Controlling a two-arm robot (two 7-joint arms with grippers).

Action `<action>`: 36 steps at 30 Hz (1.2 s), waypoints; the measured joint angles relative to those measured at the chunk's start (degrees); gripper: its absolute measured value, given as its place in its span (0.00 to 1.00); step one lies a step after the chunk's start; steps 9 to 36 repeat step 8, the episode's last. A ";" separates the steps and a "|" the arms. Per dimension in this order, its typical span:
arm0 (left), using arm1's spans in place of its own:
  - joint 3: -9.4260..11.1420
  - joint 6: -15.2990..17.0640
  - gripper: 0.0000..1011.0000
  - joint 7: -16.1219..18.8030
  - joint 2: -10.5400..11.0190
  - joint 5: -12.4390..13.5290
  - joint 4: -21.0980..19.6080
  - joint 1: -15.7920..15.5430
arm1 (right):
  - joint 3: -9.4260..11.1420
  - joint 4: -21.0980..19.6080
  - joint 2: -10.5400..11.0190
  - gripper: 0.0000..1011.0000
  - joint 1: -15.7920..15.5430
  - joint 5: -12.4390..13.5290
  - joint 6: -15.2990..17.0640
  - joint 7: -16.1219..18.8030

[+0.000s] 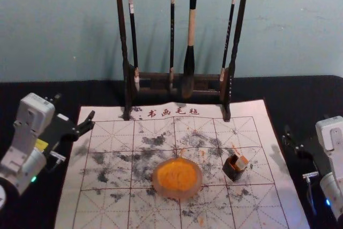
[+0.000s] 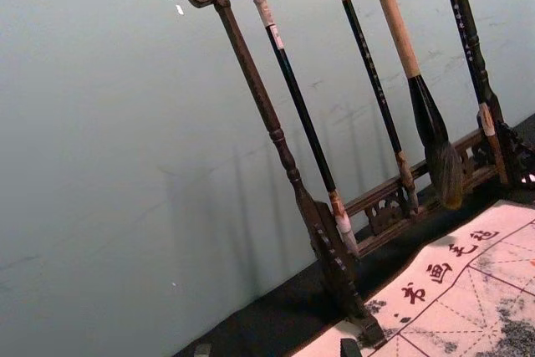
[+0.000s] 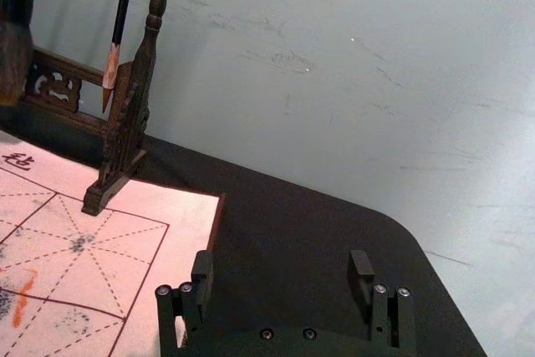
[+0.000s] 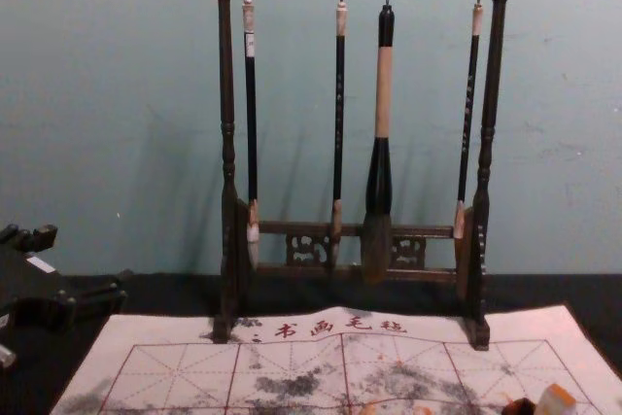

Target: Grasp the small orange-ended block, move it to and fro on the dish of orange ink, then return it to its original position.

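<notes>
A pale blue-green wall rises behind a table under a black cloth. Across the cloth lies a white calligraphy mat with red grid lines, dark characters and grey-black stains. At the mat's far edge stands a dark carved wooden rack, a barrier behind the dish and block; four long-handled brushes hang from its top bar, one much thicker than the others.

The black left gripper is over the mat's left edge, its fingers apart. The black right gripper is beyond the mat's right side, its fingers also apart.

Nearer than the rack, around the middle of the mat, sits a round, pale-rimmed dish of orange ink. To its right, a little apart, is a small dark square holder. The small orange-ended block is at this holder, tilted and jutting out over its right side; how deep it sits, I cannot tell.
</notes>
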 joint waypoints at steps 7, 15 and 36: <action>0.00 0.00 0.99 0.00 0.00 0.00 0.00 0.00 | 0.00 0.00 0.00 0.99 0.00 0.00 0.00 0.00; 0.00 0.00 0.99 0.00 0.00 0.00 0.00 0.00 | 0.00 0.00 0.00 0.99 0.00 0.00 0.00 0.00; 0.00 0.00 0.99 0.00 0.00 0.00 0.00 0.00 | 0.00 0.00 0.00 0.99 0.00 0.00 0.00 0.00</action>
